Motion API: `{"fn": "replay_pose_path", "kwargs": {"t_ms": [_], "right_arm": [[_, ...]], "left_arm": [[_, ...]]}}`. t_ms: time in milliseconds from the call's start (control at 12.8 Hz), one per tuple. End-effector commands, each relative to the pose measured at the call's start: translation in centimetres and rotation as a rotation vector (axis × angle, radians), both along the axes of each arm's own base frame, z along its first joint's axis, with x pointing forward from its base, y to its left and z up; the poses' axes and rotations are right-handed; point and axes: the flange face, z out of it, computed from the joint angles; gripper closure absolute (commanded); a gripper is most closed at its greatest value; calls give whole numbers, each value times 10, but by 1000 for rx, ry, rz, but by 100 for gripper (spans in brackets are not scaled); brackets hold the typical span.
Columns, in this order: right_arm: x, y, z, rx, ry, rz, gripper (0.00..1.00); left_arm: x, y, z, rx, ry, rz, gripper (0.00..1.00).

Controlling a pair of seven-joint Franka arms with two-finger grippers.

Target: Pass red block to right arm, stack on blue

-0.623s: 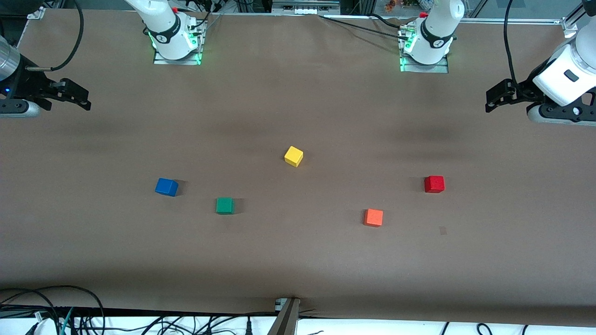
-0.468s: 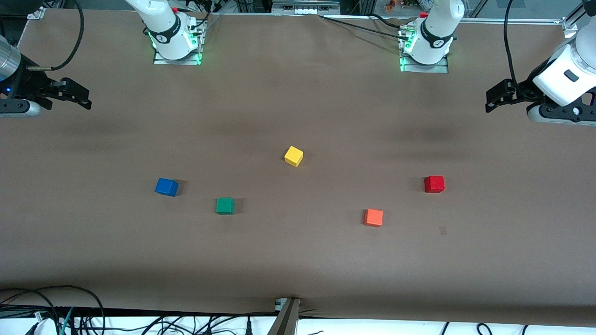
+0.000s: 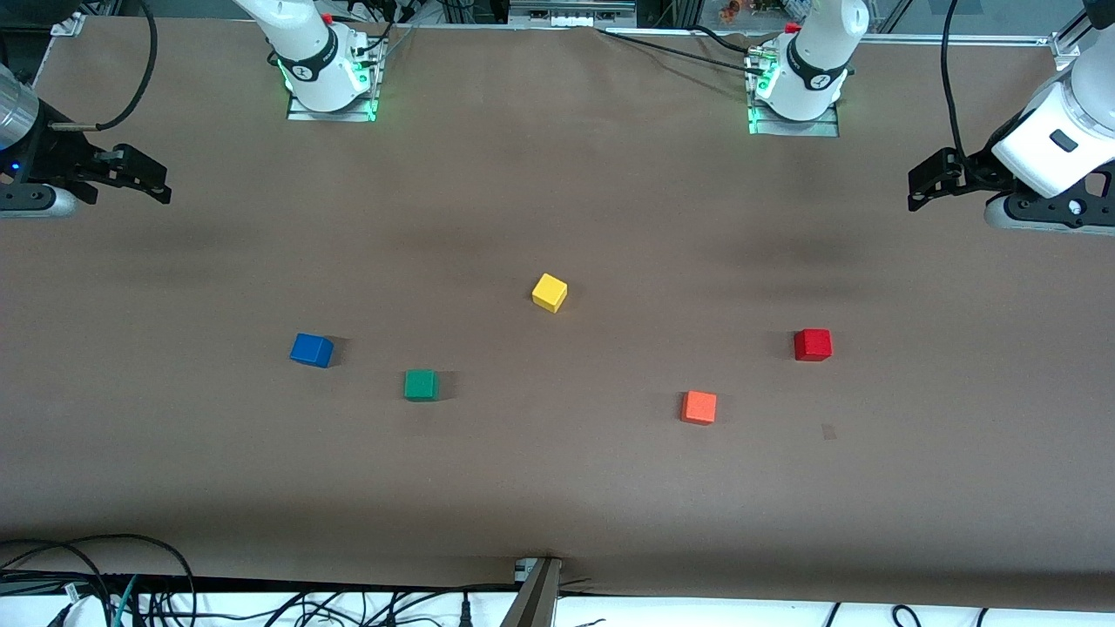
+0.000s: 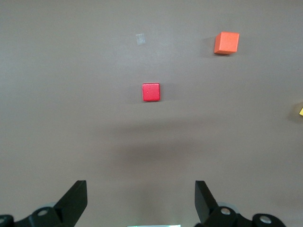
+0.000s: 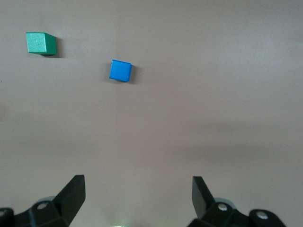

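Note:
The red block (image 3: 812, 345) lies on the brown table toward the left arm's end; it also shows in the left wrist view (image 4: 151, 92). The blue cube (image 3: 311, 350) lies toward the right arm's end and shows in the right wrist view (image 5: 120, 71). My left gripper (image 3: 922, 185) hangs open and empty above the table at the left arm's end, well apart from the red block; its own view shows it wide open (image 4: 140, 201). My right gripper (image 3: 148, 181) (image 5: 138, 198) hangs open and empty above the right arm's end, apart from the blue cube.
A yellow cube (image 3: 549, 293) lies mid-table. A green cube (image 3: 420, 384) lies beside the blue one, nearer the front camera. An orange cube (image 3: 699, 407) lies near the red block, nearer the camera. Cables run along the table's near edge.
The left arm's wrist has shifted slightly; its gripper stays nearly in place. The right arm and all cubes have not moved.

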Motion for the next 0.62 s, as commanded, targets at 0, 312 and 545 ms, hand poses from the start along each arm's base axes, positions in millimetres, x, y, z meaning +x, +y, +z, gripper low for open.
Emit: {"fn": "replay_pose_path", "kwargs": {"t_ms": [0,312,545], "right_arm": [[-7,2,7,1,-3,-7,0],[-7,2,7,1,-1,-4,0],[-7,2,7,1,-1,-4,0]], "left_arm": [[-2,0,7,26,-5,6,0],[0,-4,7,28,-7,-3,0],[0,-3,8,28,-8,-2,0]]}}
